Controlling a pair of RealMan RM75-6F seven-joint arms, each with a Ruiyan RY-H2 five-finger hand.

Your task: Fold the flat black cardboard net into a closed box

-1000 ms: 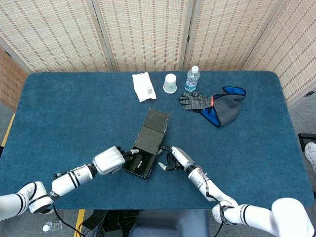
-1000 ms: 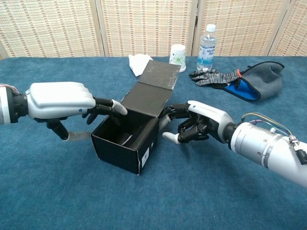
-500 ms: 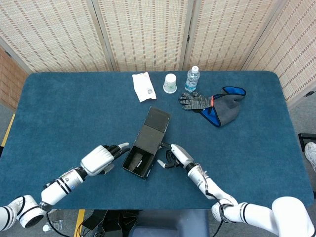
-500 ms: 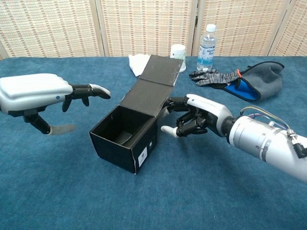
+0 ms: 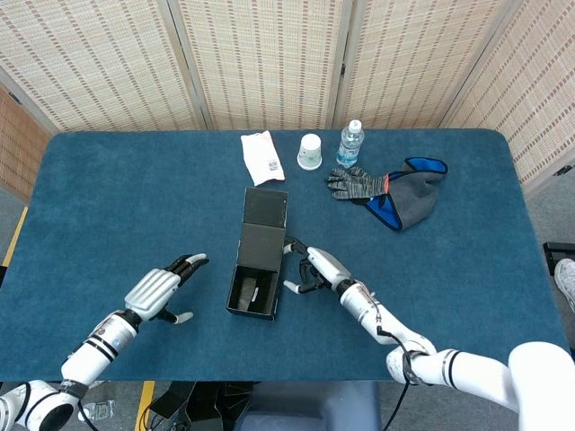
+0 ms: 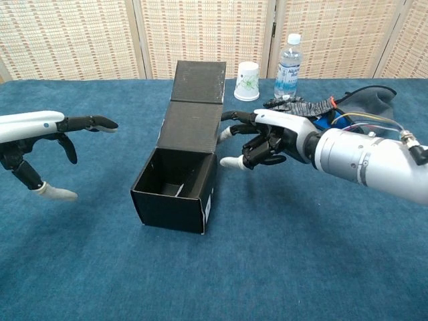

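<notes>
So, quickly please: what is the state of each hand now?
Left hand: open, holding nothing, apart from the black box.
Right hand: fingers partly curled, holding nothing, beside the box's raised lid.

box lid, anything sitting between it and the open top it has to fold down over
Nothing visible does. The lid flap stands up at the back of the black box, whose open top is clear. The right hand sits beside the flap and the left hand is off to the side, apart from the box.
</notes>
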